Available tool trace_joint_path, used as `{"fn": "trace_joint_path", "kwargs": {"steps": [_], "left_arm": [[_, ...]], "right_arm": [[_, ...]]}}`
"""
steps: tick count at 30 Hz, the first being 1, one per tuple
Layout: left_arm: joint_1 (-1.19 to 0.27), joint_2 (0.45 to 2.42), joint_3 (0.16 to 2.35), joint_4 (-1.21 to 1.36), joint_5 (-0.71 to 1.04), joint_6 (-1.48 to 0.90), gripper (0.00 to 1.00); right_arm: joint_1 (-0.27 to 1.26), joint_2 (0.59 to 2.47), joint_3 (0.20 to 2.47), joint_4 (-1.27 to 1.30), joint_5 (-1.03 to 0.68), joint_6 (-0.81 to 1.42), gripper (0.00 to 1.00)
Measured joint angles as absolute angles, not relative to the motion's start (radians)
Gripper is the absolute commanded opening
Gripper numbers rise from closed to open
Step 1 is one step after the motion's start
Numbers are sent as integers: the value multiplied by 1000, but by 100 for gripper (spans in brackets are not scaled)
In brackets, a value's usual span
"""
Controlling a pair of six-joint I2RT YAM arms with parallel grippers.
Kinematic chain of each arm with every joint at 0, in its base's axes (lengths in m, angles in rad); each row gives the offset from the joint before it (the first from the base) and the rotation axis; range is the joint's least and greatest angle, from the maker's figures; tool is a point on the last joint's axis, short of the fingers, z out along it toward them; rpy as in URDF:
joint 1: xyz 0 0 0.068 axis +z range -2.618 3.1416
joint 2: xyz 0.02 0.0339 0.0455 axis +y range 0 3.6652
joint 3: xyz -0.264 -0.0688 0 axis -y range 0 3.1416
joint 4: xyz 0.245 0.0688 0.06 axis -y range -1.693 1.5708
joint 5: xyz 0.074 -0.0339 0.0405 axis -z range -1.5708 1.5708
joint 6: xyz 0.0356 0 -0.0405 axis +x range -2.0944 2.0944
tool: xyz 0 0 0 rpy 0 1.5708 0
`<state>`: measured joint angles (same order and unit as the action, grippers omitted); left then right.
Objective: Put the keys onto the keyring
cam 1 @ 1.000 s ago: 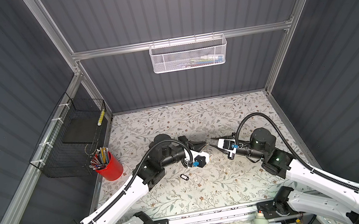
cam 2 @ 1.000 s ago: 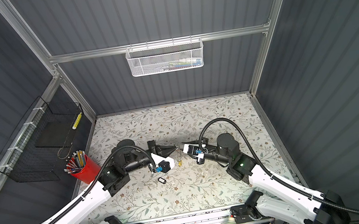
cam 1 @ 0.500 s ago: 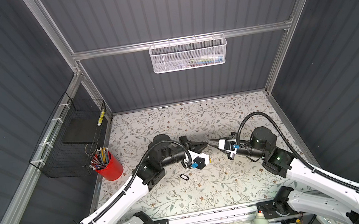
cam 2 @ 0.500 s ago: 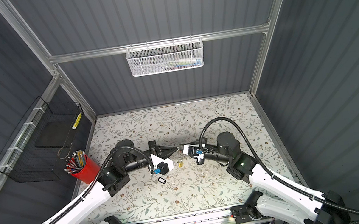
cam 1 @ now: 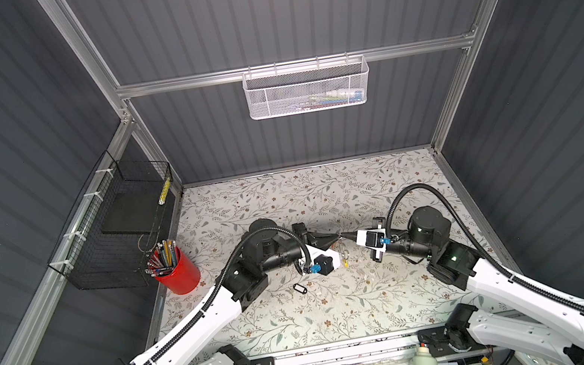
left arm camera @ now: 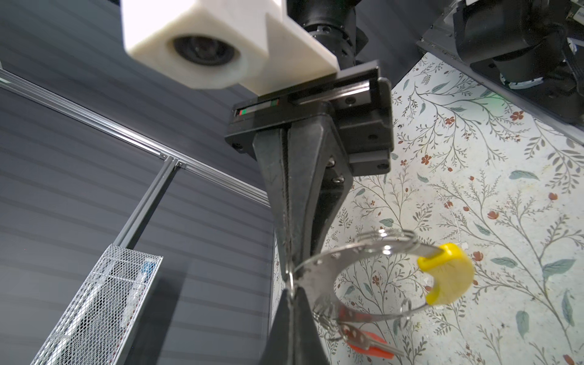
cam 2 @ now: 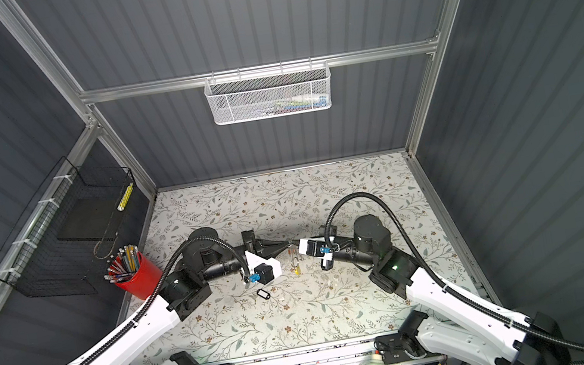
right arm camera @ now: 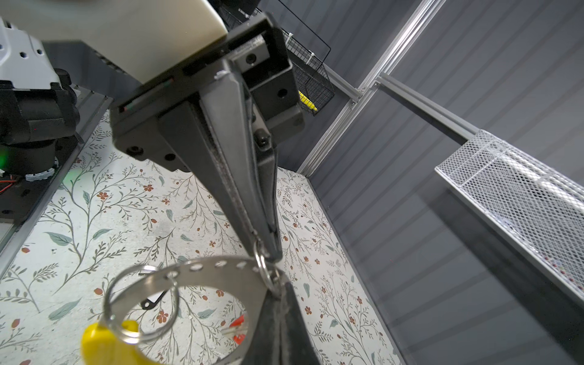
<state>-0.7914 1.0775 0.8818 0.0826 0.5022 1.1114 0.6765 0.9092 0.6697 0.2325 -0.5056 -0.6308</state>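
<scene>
Nearest, the black-framed key tag point(cam 1: 299, 288) lies loose on the floral table point(cam 1: 341, 313). Just beyond it, above mid-table, the left gripper point(cam 1: 336, 240) and right gripper point(cam 1: 345, 236) meet tip to tip, both clamped on the keyring point(left arm camera: 339, 255). The orange-red key point(left arm camera: 371, 349) hangs from its perforated band, which carries a yellow segment point(left arm camera: 448, 271).

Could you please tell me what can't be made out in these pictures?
- Grip: in both wrist views the left pincer and right pincer meet tip to tip on the keyring; their tips hide which part each pinches.
- Orange-red key: left wrist view, blurred, partly behind the keyring; attachment unclear.
- Black tag: both top views, too small to show its key.
</scene>
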Motion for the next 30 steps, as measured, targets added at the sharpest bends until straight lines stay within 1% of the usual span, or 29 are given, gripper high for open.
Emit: {"fn": "trace_joint_path", "kwargs": {"steps": [1, 2, 4, 7, 14, 21, 26, 30], "left_arm": [[-791, 1077, 882, 82, 503, 1107, 0], [-791, 1078, 883, 80, 503, 1104, 0], [-791, 1079, 886, 75, 503, 1099, 0], [-791, 1085, 895, 68, 503, 1094, 0], [-791, 1089, 899, 55, 503, 1091, 0], [-791, 1092, 905, 38, 504, 1091, 0], [-791, 1097, 914, 23, 513, 1091, 0], [-791, 1098, 915, 17, 519, 1088, 0]], "right_arm": [[677, 908, 670, 231, -506, -632, 5], [677, 908, 670, 230, -507, -632, 9], [677, 907, 670, 227, -510, -626, 21], [677, 902, 670, 221, -512, -634, 23], [677, 892, 670, 216, -516, -637, 15], [677, 892, 670, 215, -523, -636, 15], [676, 892, 671, 215, -525, -641, 6], [675, 895, 673, 213, -521, -651, 2]]}}
